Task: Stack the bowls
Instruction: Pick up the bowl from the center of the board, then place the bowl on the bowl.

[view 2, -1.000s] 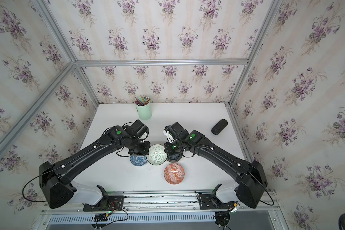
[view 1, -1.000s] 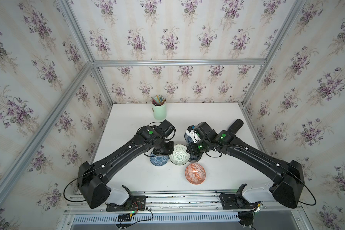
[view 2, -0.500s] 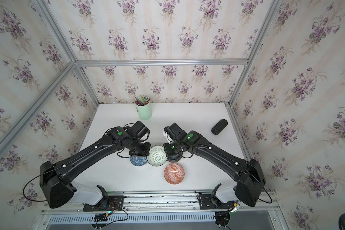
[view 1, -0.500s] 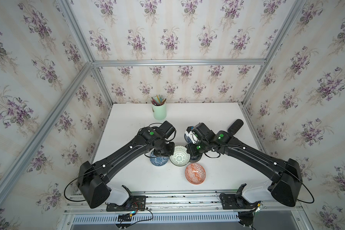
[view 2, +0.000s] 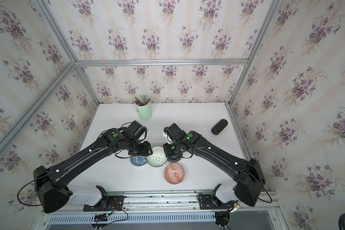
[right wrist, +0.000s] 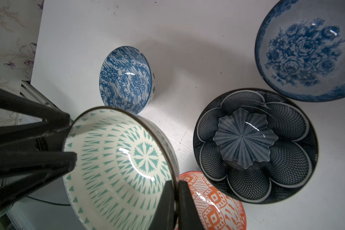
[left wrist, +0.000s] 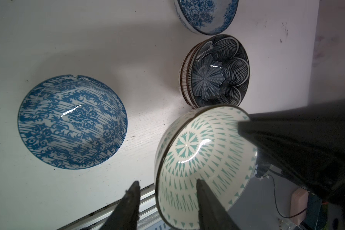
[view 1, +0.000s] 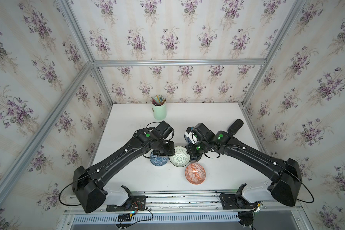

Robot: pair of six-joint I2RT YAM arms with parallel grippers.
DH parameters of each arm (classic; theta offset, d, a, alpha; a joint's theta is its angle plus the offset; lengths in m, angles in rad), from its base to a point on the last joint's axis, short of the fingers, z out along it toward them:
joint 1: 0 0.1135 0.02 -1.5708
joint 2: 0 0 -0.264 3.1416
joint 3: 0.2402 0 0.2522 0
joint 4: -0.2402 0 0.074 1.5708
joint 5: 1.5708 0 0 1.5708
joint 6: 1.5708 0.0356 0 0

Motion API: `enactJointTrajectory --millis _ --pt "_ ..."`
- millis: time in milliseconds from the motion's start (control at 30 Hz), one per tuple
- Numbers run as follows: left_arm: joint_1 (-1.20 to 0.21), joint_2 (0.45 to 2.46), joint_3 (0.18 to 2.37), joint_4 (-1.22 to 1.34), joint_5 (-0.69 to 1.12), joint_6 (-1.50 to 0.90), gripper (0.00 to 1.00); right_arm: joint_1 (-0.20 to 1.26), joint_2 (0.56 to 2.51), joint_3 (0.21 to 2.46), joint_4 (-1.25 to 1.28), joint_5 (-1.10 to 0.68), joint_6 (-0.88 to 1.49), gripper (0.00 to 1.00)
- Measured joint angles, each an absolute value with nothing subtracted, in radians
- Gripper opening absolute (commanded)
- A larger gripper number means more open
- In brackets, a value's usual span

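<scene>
Between both tools, the right gripper (right wrist: 175,184) is pinching the rim of the white-green bowl (right wrist: 118,163) and the left gripper (left wrist: 167,181) is straddling it open, while beside them the dark petal bowl (right wrist: 255,145) is sitting unstacked, the blue bowls (right wrist: 126,79) and orange bowl (right wrist: 213,201) waiting loose.

Bowls (view 1: 179,158) crowd centre; tabletop (view 1: 203,115) open beyond, between pencil cup (view 1: 159,111) and dark case (view 1: 235,126).
</scene>
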State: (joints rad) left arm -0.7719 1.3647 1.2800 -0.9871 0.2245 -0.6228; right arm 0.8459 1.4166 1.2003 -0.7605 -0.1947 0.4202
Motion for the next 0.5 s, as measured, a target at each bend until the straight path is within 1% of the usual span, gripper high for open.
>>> enactJointTrajectory --millis 100,267,300,500 --pt "-0.772 1.343 1.276 -0.986 0.221 -0.629 0.64 0.846 1.420 1.203 -0.760 -0.195 0.421 0.00" --pt "-0.772 1.286 1.262 -0.987 0.177 -0.635 0.65 0.846 1.436 1.221 -0.767 -0.194 0.422 0.00" --pt "-0.771 1.271 1.253 -0.986 0.165 -0.638 0.68 0.846 1.440 1.227 -0.767 -0.194 0.423 0.00" --pt "-0.739 1.149 1.129 -0.984 0.097 -0.665 0.69 0.829 1.460 1.256 -0.764 -0.192 0.423 0.00"
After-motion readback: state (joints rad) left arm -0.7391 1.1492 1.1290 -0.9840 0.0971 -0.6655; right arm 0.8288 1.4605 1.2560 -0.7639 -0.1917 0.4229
